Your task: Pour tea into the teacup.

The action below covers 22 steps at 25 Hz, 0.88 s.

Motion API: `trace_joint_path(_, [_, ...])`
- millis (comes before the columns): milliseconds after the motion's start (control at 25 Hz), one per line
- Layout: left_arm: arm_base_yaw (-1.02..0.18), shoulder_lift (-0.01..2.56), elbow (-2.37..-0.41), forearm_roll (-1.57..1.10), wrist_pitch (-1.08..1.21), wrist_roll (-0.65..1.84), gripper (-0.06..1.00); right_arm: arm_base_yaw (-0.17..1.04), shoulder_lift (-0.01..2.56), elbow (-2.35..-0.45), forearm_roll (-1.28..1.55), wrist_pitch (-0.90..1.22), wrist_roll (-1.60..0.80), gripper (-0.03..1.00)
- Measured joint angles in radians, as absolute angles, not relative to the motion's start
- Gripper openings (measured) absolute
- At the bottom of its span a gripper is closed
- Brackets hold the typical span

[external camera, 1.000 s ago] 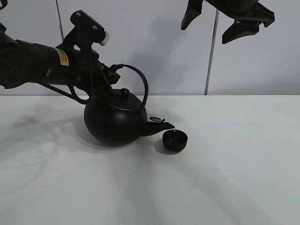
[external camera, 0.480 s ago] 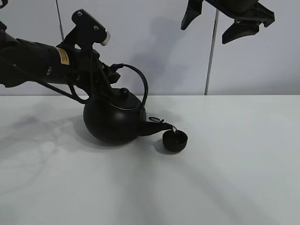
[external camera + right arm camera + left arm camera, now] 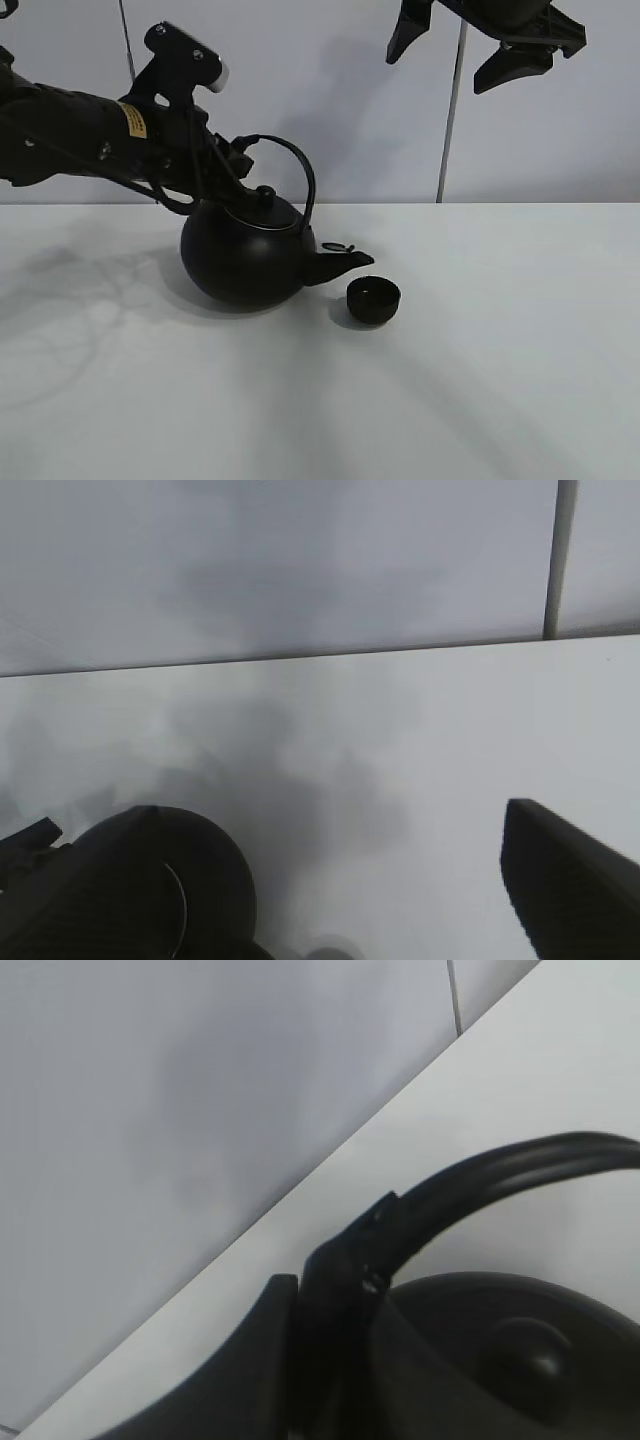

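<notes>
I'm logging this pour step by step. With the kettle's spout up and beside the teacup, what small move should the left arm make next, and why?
Probably set the kettle down level on the table. Its spout points above and just short of the teacup, with no stream visible, while the left gripper grips the arched handle.

Probably a lab: bare white table (image 3: 520, 380), panelled wall (image 3: 340, 90).

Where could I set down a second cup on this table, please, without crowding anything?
The table is bare right of the teacup and across the whole near edge. It is crowded where the kettle spout overhangs the teacup, with the left pincer on the handle.
</notes>
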State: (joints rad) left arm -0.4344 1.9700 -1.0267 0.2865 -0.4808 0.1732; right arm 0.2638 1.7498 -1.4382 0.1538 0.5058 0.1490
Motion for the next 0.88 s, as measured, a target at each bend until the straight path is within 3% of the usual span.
trace_joint_path(440, [-0.432,1.924,-0.988,0.199,-0.513,0.137,0.11,0.264,1.75,-1.438,0.154,0.505,0.149,0.63])
trace_joint_path(880, [-0.368,1.854,-0.644,0.0,-0.963,0.137,0.11,0.264,1.75,-1.438,0.154,0.503,0.149,0.63])
